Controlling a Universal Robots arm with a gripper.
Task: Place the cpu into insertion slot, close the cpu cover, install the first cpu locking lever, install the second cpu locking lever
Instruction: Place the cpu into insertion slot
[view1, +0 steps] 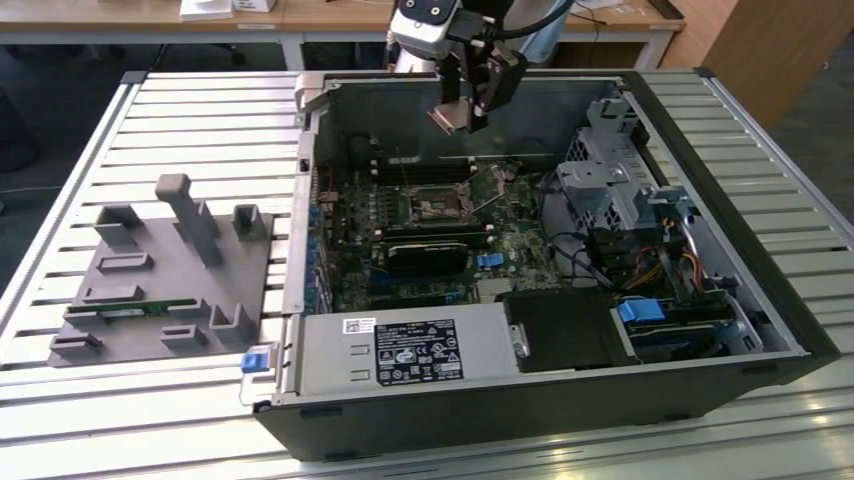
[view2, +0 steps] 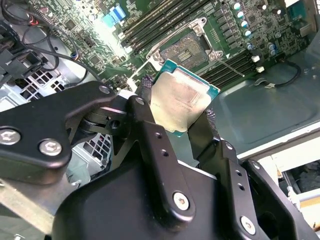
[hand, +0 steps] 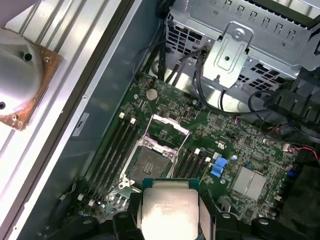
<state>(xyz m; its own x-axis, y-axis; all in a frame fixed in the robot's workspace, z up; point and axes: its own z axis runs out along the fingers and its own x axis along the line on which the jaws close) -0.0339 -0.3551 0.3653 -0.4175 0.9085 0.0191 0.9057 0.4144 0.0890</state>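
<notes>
Scene: an open computer case (view1: 534, 425) lies on its side on a slatted metal table (view1: 200, 110), with the green circuit board facing up.

Tool: the arm's gripper (view1: 457, 118) hangs over the case at about twelve o'clock in the exterior view, well above the board.

Grip: the two black fingers (view2: 145, 100) are clamped on opposite edges of the chip. I judge this is so that nothing presses on its flat faces.

Chip: the processor (view2: 182, 97) is a small pale tan-silver square with a green rim, held between the fingers in mid-air and touching nothing else.

Socket: the square black-framed socket (hand: 148, 162) sits near the middle of the board. In the exterior view it lies at about six o'clock from the gripper, well apart from it, with nothing seated in it.

Cover: the thin silvery frame plate (hand: 170, 123) is swung up off the socket on its hinge. That leaves the opening clear for the chip to go in.

Neighbours: long narrow memory slots (hand: 112, 150) run along both sides of the socket, and a metal drive cage (view1: 601, 180) stands at about three o'clock from it in the exterior view.

Beside the case: a grey moulded holder (view1: 147, 300) rests on the table at nine o'clock from the case in the exterior view.

Progress: by my reading the chip is not yet seated, and the cover is not closed.
</notes>
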